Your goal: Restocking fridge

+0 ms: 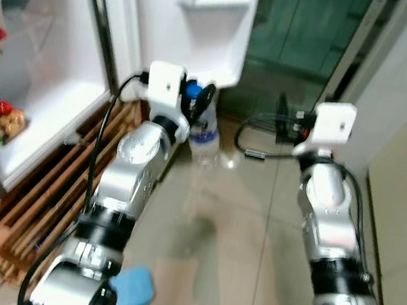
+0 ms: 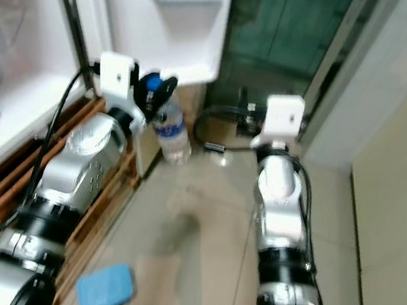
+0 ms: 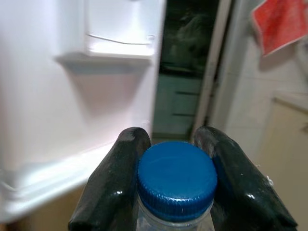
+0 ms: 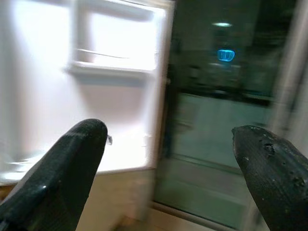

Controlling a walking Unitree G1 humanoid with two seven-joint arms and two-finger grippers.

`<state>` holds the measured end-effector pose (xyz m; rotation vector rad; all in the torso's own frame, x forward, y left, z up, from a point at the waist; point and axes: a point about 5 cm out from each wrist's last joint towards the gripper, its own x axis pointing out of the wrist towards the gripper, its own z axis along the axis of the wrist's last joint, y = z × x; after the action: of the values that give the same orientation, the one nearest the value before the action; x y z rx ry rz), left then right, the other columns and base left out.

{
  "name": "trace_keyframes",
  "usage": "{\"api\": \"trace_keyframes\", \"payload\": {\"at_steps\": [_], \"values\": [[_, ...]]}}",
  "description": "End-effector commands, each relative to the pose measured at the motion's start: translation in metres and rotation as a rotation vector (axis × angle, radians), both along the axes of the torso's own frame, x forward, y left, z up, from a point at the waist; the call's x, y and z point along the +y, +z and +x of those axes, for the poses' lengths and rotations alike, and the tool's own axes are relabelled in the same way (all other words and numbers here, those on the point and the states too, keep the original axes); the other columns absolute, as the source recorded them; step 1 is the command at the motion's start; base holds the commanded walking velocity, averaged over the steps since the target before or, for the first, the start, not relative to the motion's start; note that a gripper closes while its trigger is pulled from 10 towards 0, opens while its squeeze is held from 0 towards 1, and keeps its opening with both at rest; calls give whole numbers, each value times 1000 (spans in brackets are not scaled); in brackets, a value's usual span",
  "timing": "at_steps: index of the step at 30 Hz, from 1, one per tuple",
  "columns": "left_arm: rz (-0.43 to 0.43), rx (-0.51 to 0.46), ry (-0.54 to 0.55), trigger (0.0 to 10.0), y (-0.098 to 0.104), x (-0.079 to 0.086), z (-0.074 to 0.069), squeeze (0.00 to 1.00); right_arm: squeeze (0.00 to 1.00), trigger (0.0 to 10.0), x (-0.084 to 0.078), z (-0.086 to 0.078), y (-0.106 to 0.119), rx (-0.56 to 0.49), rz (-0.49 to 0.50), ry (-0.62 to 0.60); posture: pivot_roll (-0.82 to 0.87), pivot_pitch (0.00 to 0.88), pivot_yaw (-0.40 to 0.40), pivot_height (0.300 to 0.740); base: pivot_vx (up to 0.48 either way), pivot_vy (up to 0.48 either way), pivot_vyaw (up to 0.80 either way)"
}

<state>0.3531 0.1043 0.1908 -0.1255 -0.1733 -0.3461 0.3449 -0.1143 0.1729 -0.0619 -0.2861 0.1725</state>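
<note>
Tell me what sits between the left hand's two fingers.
The water bottle's blue cap, gripped at the neck by the left hand, seen in the left wrist view.

A clear plastic bottle (image 1: 205, 139) with a blue cap (image 3: 176, 178) and a pale label printed in blue is seen between the glossy black fingers (image 3: 115, 187) of the left gripper (image 1: 198, 98). Both arms are finished in silver, with white wrist boxes and black cables. The fridge door (image 1: 201, 14) and its shelves are white. Red and tan food (image 1: 2, 116) is seen inside. Beige floor tiles (image 1: 246, 228), a brown wooden slatted rack (image 1: 27, 203), a light blue object (image 1: 131, 286) and a red cloth (image 3: 281, 21) are shown.
</note>
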Motion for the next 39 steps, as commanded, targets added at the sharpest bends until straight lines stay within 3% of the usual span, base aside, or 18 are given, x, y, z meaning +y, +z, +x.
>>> {"api": "trace_keyframes", "payload": {"at_steps": [1, 9, 21, 31, 39], "values": [[-2, -73, -22, 10000, 16, -8, -1, 0, 0, 10000, -10, 4, 4, -5, -8, -26, -172, 0, 21, 732, 480, 0, -625], [-10, -76, -5, 10000, 15, -7, -1, 0, 0, 10000, -5, 3, 5, -18, -14, 7, -173, 0, 9, 732, 480, 0, -363], [-52, -96, -35, 10000, 22, -24, 3, 0, 0, 10000, -11, 0, 10, -39, -43, 11, -225, 0, -11, 732, 480, 0, 0], [-112, -34, 66, 10000, 16, 5, 0, 0, 0, 10000, -13, -4, 1, -5, 25, -14, -180, 0, 22, 732, 432, 0, 0], [-69, -23, 69, 10000, 16, 12, -3, 0, 0, 10000, -7, -8, -6, 26, 35, -3, -164, 0, 32, 732, 0, 0, 538]]}}
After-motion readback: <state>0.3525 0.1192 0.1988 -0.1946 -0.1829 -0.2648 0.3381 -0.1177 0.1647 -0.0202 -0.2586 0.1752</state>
